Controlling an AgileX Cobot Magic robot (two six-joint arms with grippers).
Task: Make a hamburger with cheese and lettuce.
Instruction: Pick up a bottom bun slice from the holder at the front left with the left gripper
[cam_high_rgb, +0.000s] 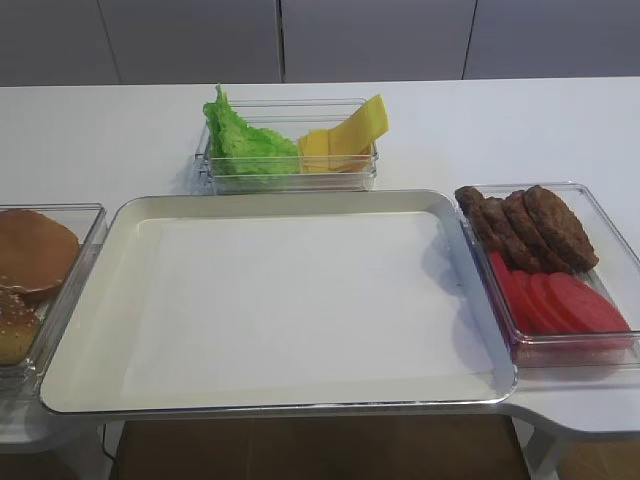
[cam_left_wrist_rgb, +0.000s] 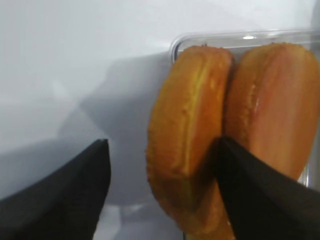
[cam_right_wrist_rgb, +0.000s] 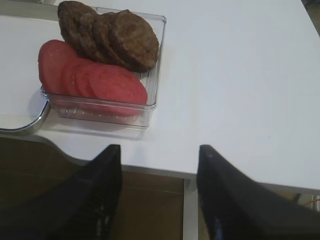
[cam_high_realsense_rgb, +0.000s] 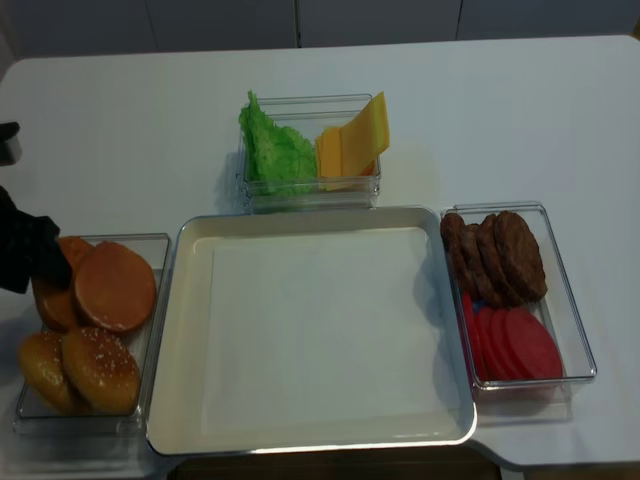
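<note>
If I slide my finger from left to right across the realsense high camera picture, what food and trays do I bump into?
Left gripper → buns → big tray → lettuce → cheese → patties with tomato slices.

Buns (cam_high_realsense_rgb: 100, 290) are lying left of the tray (cam_high_realsense_rgb: 190, 420), patties (cam_high_realsense_rgb: 500, 255) right, lettuce (cam_high_realsense_rgb: 272, 150) and cheese (cam_high_realsense_rgb: 350, 140) behind.

Your central tray (cam_high_realsense_rgb: 190, 330) lies bare and open from above. Obstacles ring it: bun bin (cam_high_realsense_rgb: 150, 300) left, patty-and-tomato bin (cam_high_realsense_rgb: 570, 300) right, lettuce (cam_high_realsense_rgb: 275, 150) and cheese (cam_high_realsense_rgb: 350, 140) bin behind, all close beside its rim.
</note>
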